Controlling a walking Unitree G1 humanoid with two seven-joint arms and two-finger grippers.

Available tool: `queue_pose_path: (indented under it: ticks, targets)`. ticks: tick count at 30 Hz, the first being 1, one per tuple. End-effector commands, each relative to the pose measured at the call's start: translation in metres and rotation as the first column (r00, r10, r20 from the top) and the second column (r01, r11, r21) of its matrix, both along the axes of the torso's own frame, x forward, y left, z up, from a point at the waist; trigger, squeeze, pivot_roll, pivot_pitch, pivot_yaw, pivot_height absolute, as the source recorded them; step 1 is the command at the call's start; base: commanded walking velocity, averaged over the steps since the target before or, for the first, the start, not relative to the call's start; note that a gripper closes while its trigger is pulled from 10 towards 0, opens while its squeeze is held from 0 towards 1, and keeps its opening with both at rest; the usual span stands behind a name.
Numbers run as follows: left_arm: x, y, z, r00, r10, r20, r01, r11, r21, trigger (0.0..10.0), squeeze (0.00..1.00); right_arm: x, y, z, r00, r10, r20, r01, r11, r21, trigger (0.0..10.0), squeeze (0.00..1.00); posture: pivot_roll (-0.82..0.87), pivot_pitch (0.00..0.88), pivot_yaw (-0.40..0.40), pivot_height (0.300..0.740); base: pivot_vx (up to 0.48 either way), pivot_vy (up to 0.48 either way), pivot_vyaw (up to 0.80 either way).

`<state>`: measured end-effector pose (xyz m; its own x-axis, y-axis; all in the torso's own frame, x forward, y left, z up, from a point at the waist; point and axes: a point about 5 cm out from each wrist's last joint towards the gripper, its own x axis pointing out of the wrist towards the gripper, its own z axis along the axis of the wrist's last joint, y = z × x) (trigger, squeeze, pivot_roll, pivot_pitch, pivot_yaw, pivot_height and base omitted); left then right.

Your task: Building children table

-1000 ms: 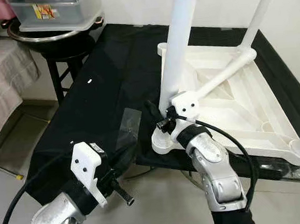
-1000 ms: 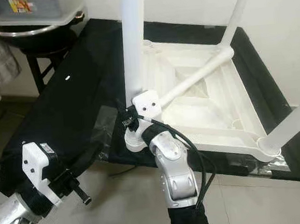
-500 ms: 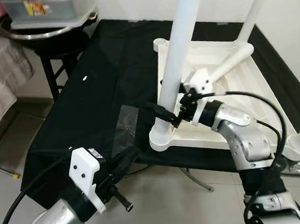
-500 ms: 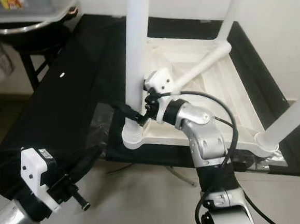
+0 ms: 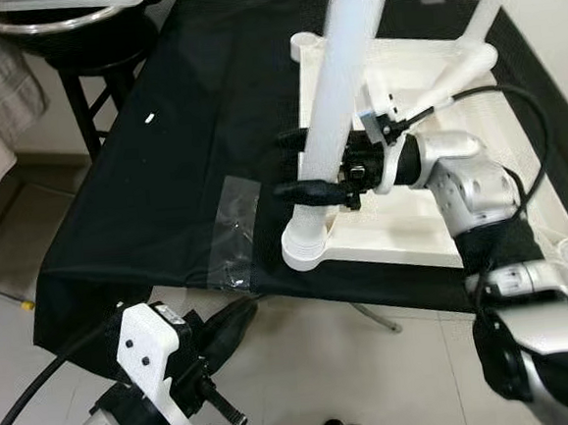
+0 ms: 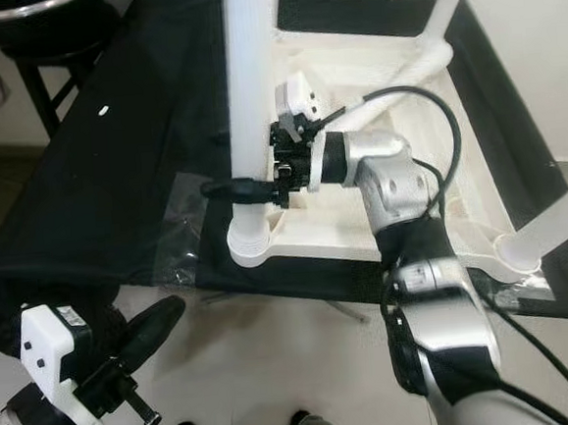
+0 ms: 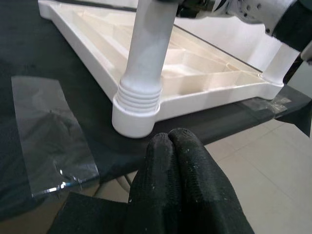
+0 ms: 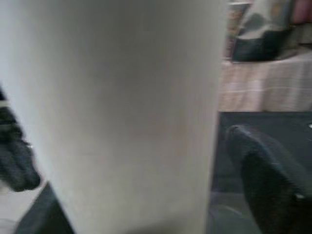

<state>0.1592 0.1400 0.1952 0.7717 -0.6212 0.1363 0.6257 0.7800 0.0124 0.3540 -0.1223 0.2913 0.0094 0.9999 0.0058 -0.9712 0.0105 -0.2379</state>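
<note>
We are seeing the right gripper straddling the near white table leg just above its ribbed socket, fingers spread either side, while the left gripper is hanging closed below.

Both arms are silver metal with rounded, jointed shells and black sections between them. The right arm carries a black cable looping from its wrist at 12 o'clock round to the forearm, and a white block with dark screw holes tops the black wrist. Its gripper has two long black fingers. The left gripper has the same white screw-holed block, a small label, a knurled black knob and a thick black cable.
</note>
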Motion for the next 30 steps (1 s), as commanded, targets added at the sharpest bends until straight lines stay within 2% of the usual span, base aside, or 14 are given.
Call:
queue_pose_path:
  ticks: [1,7,10,11,12,14,15,16,18,19,20,21,29,30]
  targets:
    - [-0.003,0.000,0.000,1.000,-0.010,-0.012,0.010,1.000,0.011,10.0,0.00,0.000,-0.008,0.000,1.000,0.028,-0.003,-0.029,0.999,-0.030,0.0,0.00,0.14,0.315,-0.084,0.740,0.000,0.000,0.00]
    - [-0.002,-0.002,0.000,1.000,-0.011,-0.012,0.011,1.000,0.009,10.0,0.00,0.000,-0.012,-0.002,0.999,0.040,0.007,-0.040,0.998,-0.049,0.0,0.00,0.12,0.299,-0.086,0.740,0.000,0.000,0.00]
    - [0.001,-0.005,0.000,1.000,-0.016,-0.007,0.016,1.000,0.003,10.0,0.00,0.000,-0.014,-0.011,0.997,-0.060,0.049,0.063,0.996,-0.058,0.0,0.00,0.10,0.280,-0.097,0.740,0.000,0.000,0.00]
    - [0.002,-0.008,-0.001,1.000,-0.021,-0.004,0.021,1.000,-0.001,10.0,0.00,-0.004,-0.010,-0.029,0.965,-0.257,0.050,0.258,0.966,-0.016,0.0,0.00,0.09,0.268,-0.101,0.740,0.000,0.000,0.00]
    - [0.003,-0.008,-0.001,1.000,-0.023,-0.003,0.023,1.000,-0.002,10.0,0.00,-0.006,-0.009,-0.036,0.944,-0.329,0.040,0.329,0.944,0.003,0.0,0.00,0.09,0.268,-0.101,0.740,0.000,0.000,0.00]
    - [0.004,-0.008,-0.002,1.000,-0.024,-0.002,0.024,1.000,-0.002,10.0,0.00,-0.017,0.002,-0.055,0.855,-0.519,0.004,0.518,0.853,0.060,0.0,0.00,0.08,0.255,-0.098,0.740,0.000,0.000,0.00]
    - [0.006,-0.008,-0.002,1.000,-0.027,0.001,0.027,1.000,-0.003,10.0,0.00,-0.025,0.008,-0.069,0.754,-0.657,-0.014,0.656,0.751,0.071,0.0,0.00,0.08,0.249,-0.093,0.740,0.000,0.000,0.00]
    - [0.006,-0.008,-0.002,1.000,-0.027,0.001,0.027,1.000,-0.003,10.0,0.00,-0.025,0.008,-0.069,0.754,-0.657,-0.014,0.656,0.751,0.071,0.0,0.00,0.08,0.249,-0.093,0.740,0.000,0.000,0.00]
    - [0.008,-0.009,-0.002,0.999,-0.035,0.006,0.035,0.999,0.000,10.0,0.00,-0.041,0.011,-0.088,0.564,-0.826,-0.010,0.825,0.563,0.057,0.0,0.00,0.07,0.234,-0.083,0.740,0.000,0.000,0.00]
    - [0.008,-0.009,-0.002,0.999,-0.035,0.006,0.035,0.999,0.000,10.0,0.00,-0.041,0.011,-0.088,0.564,-0.826,-0.010,0.825,0.563,0.057,0.0,0.00,0.07,0.234,-0.083,0.740,0.000,0.000,0.00]
    - [0.010,-0.010,-0.002,0.999,-0.043,0.010,0.043,0.999,0.000,10.0,0.00,-0.051,0.014,-0.094,0.477,-0.878,0.025,0.876,0.478,0.062,0.0,0.00,0.07,0.225,-0.078,0.740,0.000,0.000,0.00]
    - [0.012,-0.010,-0.002,0.999,-0.048,0.013,0.048,0.999,0.000,10.0,0.00,-0.056,0.019,-0.098,0.445,-0.895,0.041,0.892,0.446,0.068,0.0,0.00,0.06,0.215,-0.069,0.740,0.000,0.000,0.00]
    - [0.020,-0.011,-0.005,0.998,-0.065,0.026,0.064,0.997,0.031,10.0,0.00,-0.042,0.044,-0.087,0.417,-0.908,0.027,0.901,0.418,0.120,0.0,0.00,0.06,0.184,-0.061,0.740,0.000,0.000,0.00]
    - [0.022,-0.010,-0.006,0.998,-0.062,0.032,0.060,0.997,0.044,10.0,0.00,-0.038,0.045,-0.082,0.407,-0.913,0.021,0.904,0.406,0.134,4.3,0.00,0.06,0.177,-0.059,0.740,0.000,0.000,0.00]
